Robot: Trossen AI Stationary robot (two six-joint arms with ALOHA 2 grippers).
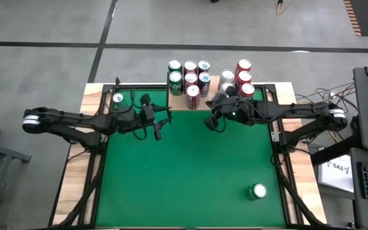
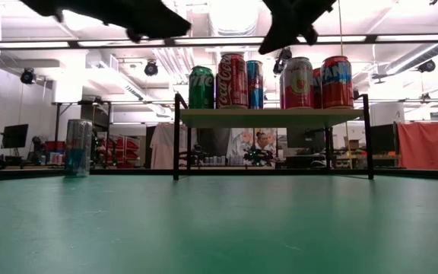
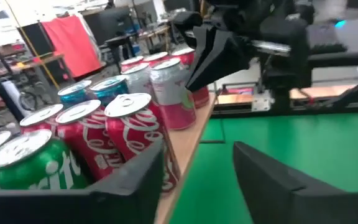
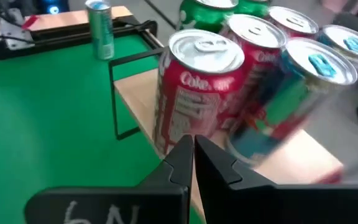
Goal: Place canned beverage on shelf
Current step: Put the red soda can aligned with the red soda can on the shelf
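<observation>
High view first: we take the shelf (image 1: 211, 96) as our landmark, a pale wooden board on thin black legs standing at the far edge of the green tabletop (image 1: 190, 166). On its board we count two clusters of upright cans, a left group (image 1: 189, 78) of green, red and blue-topped cans and a right group (image 1: 238, 78) of red ones, with a narrow strip of bare wood between them. The near edge of the shelf is partly bare, with a red cola can almost at the lip.

Our left gripper (image 1: 160, 121) hangs just in front of the shelf's left half, above the green; its fingers (image 3: 272, 186) stand apart with nothing between them, as the left wrist view shows. Our right gripper (image 1: 213, 119) hangs just in front of the shelf's right half, its fingers pressed together on nothing, their tips close to a red cola can (image 4: 197, 93) at the board's edge.

Away from the shelf, one slim can (image 1: 118, 99) stands upright near its left end on the green, and another can (image 1: 258, 191) sits well apart toward the near right corner. Between the shelf and that can the green lies open.
</observation>
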